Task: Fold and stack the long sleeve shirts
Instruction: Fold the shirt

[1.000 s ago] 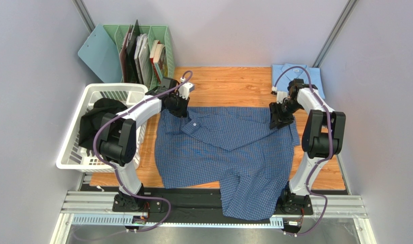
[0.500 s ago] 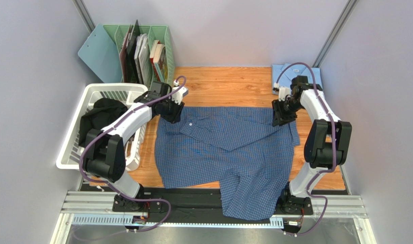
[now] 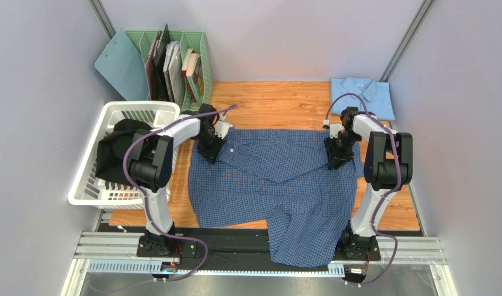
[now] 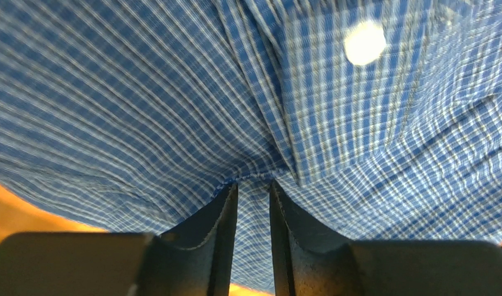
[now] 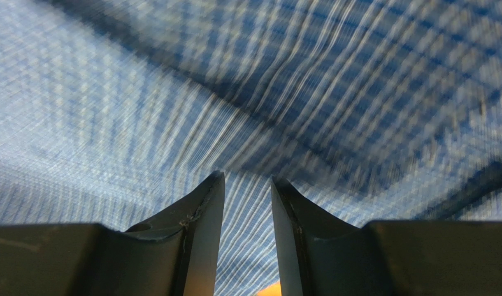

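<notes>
Left gripper closes on mid-blue checked shirt at far corner. Right gripper at opposite corner, grip unclear. Paired hold likely for folding. Pale sky-blue shirt lies folded beyond.

The spread shirt lies in the middle of the table, its near end hanging over the front edge. The left gripper is on its far left corner and the right gripper on its far right edge. The folded shirt lies in the far right corner. Left of the table stands a basket holding a garment, with a file rack behind it and a clipboard left of that.
</notes>
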Robot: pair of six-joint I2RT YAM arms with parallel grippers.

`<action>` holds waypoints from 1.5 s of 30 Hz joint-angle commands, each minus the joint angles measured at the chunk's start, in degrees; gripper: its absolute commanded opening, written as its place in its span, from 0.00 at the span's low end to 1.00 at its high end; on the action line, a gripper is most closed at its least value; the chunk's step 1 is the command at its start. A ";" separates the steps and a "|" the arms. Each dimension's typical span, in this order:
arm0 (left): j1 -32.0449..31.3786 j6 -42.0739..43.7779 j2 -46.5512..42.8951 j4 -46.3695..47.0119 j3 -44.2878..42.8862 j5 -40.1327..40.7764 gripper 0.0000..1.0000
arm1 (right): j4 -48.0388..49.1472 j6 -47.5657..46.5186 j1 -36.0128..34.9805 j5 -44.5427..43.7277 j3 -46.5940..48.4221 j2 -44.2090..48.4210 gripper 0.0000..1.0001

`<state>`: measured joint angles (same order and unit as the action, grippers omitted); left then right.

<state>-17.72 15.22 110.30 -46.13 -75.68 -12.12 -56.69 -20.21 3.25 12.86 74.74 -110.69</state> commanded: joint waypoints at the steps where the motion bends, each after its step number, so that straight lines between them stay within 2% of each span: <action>1: 1.28 3.75 9.38 -8.43 -14.72 1.14 0.29 | 5.09 -0.71 0.09 -4.07 4.88 -5.92 0.38; 2: 2.32 3.93 11.23 -10.37 -17.80 0.70 0.24 | 5.09 -0.54 0.09 -4.94 8.28 -7.33 0.37; 6: 4.00 5.34 18.53 -13.81 -30.81 -0.36 0.22 | 2.91 -0.01 0.09 -4.87 17.97 -12.08 0.38; 9: 4.27 7.09 18.29 -12.50 -34.26 -0.26 0.22 | -2.10 -1.06 0.09 -1.45 23.85 -11.83 0.42; 11: 4.27 8.42 15.40 -10.66 -33.22 -1.50 0.27 | -5.52 -4.48 0.27 1.27 24.05 -6.51 0.47; 13: 4.18 9.99 8.03 -9.25 -28.23 -6.15 0.35 | -6.94 -7.99 0.53 3.04 20.81 -0.96 0.53; 14: 3.92 10.18 5.30 -7.68 -25.68 -6.94 0.36 | -7.29 -11.31 0.71 3.74 18.45 5.77 0.56; 15: 3.66 10.96 0.58 -7.49 -20.70 -8.87 0.38 | -7.39 -12.91 0.71 3.75 16.16 8.54 0.58; 17: 2.17 12.46 -2.97 -6.26 -15.49 -8.36 0.40 | -7.30 -15.90 0.36 3.49 8.78 14.95 0.58; 18: 1.64 12.55 -4.81 -6.08 -11.20 -6.97 0.41 | -7.04 -16.26 0.01 2.88 6.67 16.20 0.58; 21: 0.93 10.45 -4.31 -4.94 -6.34 -4.06 0.41 | -5.72 -15.05 -0.35 1.20 -0.19 17.53 0.55; 26: 0.93 10.44 0.87 -5.03 -7.20 0.69 0.39 | 1.20 -12.58 -0.35 -0.55 -8.45 16.57 0.54; 32: 0.49 10.70 7.46 -7.65 -11.85 2.80 0.36 | 6.67 -12.22 0.27 -3.54 -10.32 10.16 0.51; 40: -0.48 9.74 17.31 -15.04 -26.78 4.30 0.30 | 6.68 -13.81 4.13 -6.19 -9.00 5.05 0.49; 42: -0.57 9.74 17.93 -16.27 -29.52 4.04 0.29 | 4.58 -15.20 4.93 -4.00 -7.42 6.97 0.50; 43: -0.57 10.00 17.24 -16.10 -29.53 3.16 0.31 | 0.74 -15.91 5.19 -0.16 -5.85 8.46 0.50; 45: -0.57 10.70 11.99 -15.14 -26.30 -1.82 0.38 | -3.59 -21.93 5.72 4.17 -5.57 16.68 0.55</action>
<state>-18.02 24.64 127.72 -60.23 -102.96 -8.86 -54.83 -33.76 7.64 10.55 66.32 -103.09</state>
